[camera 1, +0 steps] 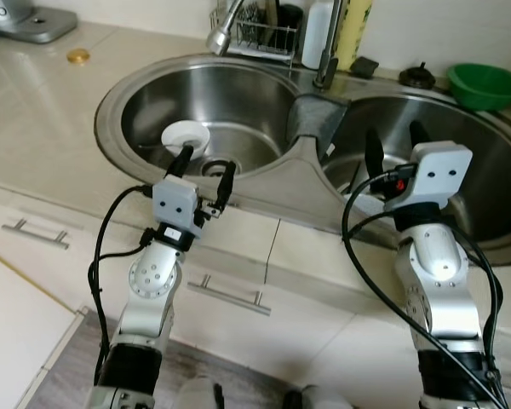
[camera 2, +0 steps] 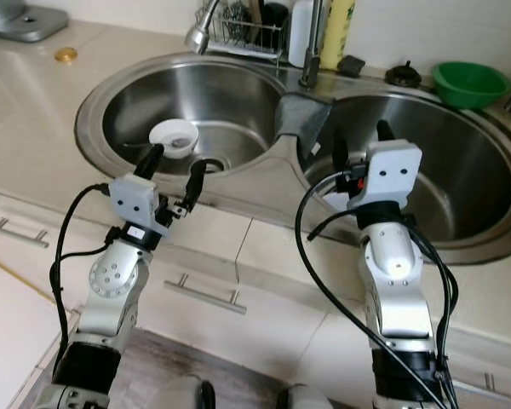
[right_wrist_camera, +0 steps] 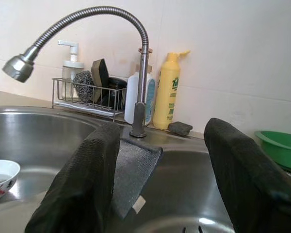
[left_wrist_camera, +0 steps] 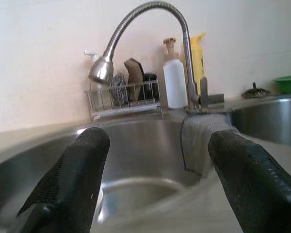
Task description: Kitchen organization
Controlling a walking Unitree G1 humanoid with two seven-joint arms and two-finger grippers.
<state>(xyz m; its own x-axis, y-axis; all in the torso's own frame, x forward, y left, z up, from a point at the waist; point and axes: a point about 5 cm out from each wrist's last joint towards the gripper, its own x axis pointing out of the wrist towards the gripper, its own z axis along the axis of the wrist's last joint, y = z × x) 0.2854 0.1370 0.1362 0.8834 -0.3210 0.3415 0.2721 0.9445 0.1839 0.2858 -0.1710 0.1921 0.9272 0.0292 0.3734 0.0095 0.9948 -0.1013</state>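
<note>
Hovering over the double sink (camera 1: 264, 183), left gripper (camera 1: 203, 169) jaws wide and empty near white bowl (camera 1: 186, 136) in left basin, right gripper (camera 1: 396, 145) wide over right basin, grey cloth (camera 1: 317, 119) draped across divider, bowl's contents perhaps dregs.

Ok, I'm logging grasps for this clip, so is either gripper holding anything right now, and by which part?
Nothing is held. The left gripper and the right gripper are both open with nothing between their fingers, poised over the front edge of the double sink.
</note>
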